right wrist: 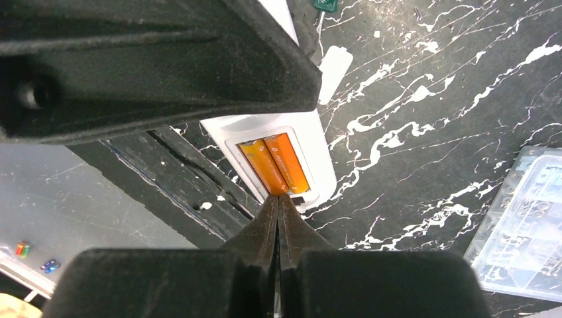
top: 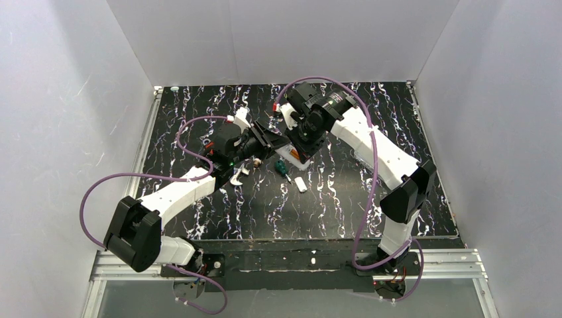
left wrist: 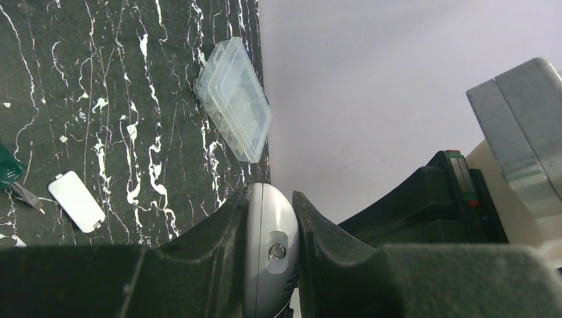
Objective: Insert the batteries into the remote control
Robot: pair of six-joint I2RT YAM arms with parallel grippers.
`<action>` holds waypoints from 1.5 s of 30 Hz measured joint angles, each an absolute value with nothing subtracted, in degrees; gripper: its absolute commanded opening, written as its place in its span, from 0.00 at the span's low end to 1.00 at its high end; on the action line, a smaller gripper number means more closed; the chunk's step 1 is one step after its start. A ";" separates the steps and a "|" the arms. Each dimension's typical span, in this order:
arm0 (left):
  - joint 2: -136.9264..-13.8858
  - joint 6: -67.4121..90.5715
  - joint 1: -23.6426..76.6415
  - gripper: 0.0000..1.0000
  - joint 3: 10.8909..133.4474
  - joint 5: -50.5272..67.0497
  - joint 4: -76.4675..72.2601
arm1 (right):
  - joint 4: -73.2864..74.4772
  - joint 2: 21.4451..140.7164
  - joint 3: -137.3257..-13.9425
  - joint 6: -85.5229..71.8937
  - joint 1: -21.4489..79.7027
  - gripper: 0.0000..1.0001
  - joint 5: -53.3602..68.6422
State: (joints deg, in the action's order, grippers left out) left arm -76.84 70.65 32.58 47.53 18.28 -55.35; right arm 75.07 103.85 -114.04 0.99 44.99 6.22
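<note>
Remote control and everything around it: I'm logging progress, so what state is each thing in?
remote control: recess uncovered, clamped edgewise
batteries: both seated side by side in the recess
cover: off, lying on the table
left gripper: shut on the remote control
right gripper: shut, empty
screwdriver: lying on the table
clear box: lid closed

Both batteries [right wrist: 273, 162] lie side by side in the recess of the remote control [right wrist: 320, 159]. The cover [top: 301, 183] lies on the table [top: 318, 218], just right of the screwdriver [top: 283, 170].
</note>
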 measured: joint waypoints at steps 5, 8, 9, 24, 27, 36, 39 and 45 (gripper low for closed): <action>-76.84 70.52 32.51 0.00 47.53 18.26 -54.89 | 75.77 104.62 -114.69 -0.80 44.99 0.03 5.98; -76.84 70.52 32.51 0.00 47.53 18.24 -54.94 | 75.68 104.60 -114.72 -1.63 44.99 0.04 5.72; -76.84 70.52 32.51 0.00 47.53 18.24 -54.94 | 75.61 104.60 -114.72 -1.85 44.99 0.04 5.69; -76.84 70.76 32.05 0.00 47.53 17.41 -55.90 | 76.25 105.80 -117.49 -7.55 44.84 0.08 2.87; -76.84 70.94 32.05 0.00 47.55 17.08 -56.14 | 75.35 105.30 -117.01 -9.37 44.03 0.08 2.72; -76.84 72.71 33.43 0.00 47.62 21.63 -56.69 | 64.71 97.84 -110.08 -9.93 43.48 0.08 5.43; -76.84 73.14 33.93 0.00 47.64 23.07 -56.71 | 62.70 95.02 -106.80 -9.41 43.51 0.08 6.17; -76.84 74.13 34.44 0.00 47.90 25.10 -57.21 | 60.71 91.70 -103.85 -8.54 43.51 0.08 6.42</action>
